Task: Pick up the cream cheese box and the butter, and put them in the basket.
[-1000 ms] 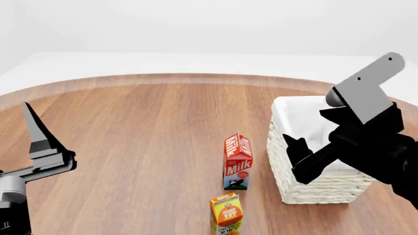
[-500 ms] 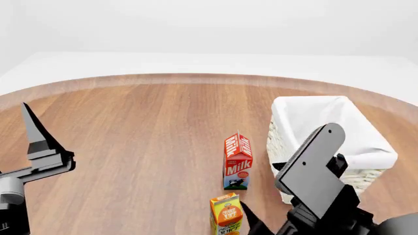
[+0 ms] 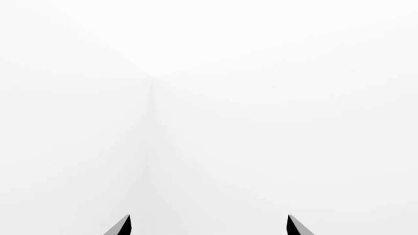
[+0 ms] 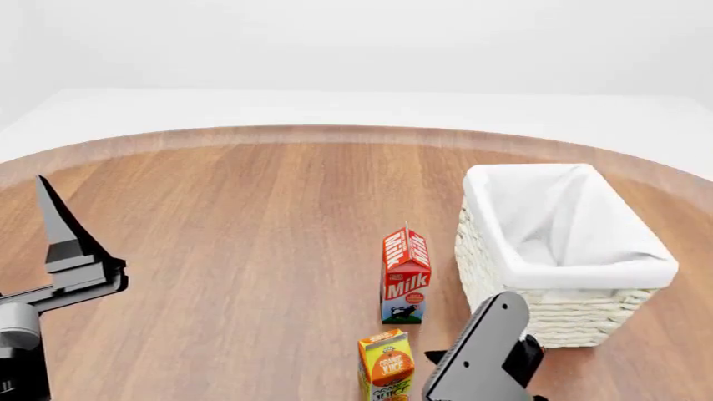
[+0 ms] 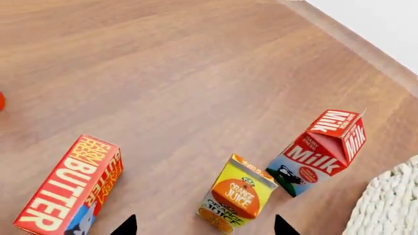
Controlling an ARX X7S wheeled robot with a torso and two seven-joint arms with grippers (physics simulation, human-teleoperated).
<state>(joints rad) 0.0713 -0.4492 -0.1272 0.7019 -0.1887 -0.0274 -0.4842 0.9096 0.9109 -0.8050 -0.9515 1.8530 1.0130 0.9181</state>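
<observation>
The butter (image 5: 68,188) is a red box with an orange face, lying flat on the wooden table in the right wrist view. My right gripper (image 5: 204,227) is open and empty, hovering above the table by the orange juice carton (image 5: 238,193). The basket (image 4: 563,316) stands at the right of the head view, showing its white liner and woven white outer side; its corner also shows in the right wrist view (image 5: 388,205). The cream cheese box is not in view. My left gripper (image 4: 67,242) is raised at the far left, and its wrist view shows it open (image 3: 207,226) and facing blank white walls.
A red-and-white milk carton (image 4: 406,274) stands upright just left of the basket, with the orange juice carton (image 4: 386,363) in front of it. My right arm (image 4: 479,359) is low at the front, near the basket's front corner. A small red thing (image 5: 1,101) shows at the wrist view's edge.
My right arm has swung from over the basket down and toward me to the table's front, uncovering the basket. The left arm has not moved.
</observation>
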